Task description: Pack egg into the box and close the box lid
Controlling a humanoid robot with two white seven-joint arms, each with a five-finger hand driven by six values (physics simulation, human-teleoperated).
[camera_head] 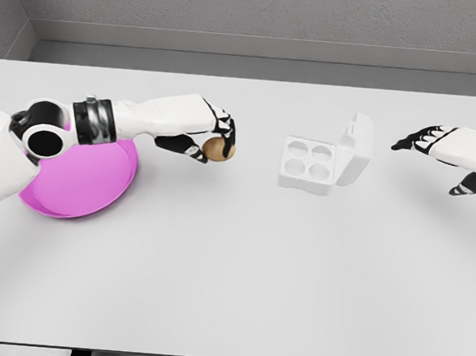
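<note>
While the left hand [212, 139] grips the brown egg [218, 149], fingers curled over it from above with the thumb below, the packing itself is not yet done. Egg sits in the grasp, lifted off the white table [229, 293] as far as I can judge; the small shadow underneath is hard to read. Behind that hand, back toward its forearm and partly under it, lies the pink plate [85, 178], with nothing visible on its bare part.

Ahead of the left hand, well apart toward the right hand [442, 149], stands the white egg box [309, 165]. Its lid [356, 150] stands upright, hinged on the far side from the egg. All four cups look empty.

Right hand hovers just beyond the lid's side, fingers relaxed and partly bent, holding nothing, not touching the box.

Progress, as a judgement: pick-up done, carry underway or about to begin. Left to do: bring the egg across the gap, lower it into a cup, let go, then swing the lid down shut. Right hand looks placed for the lid job. Roughly a third through.
</note>
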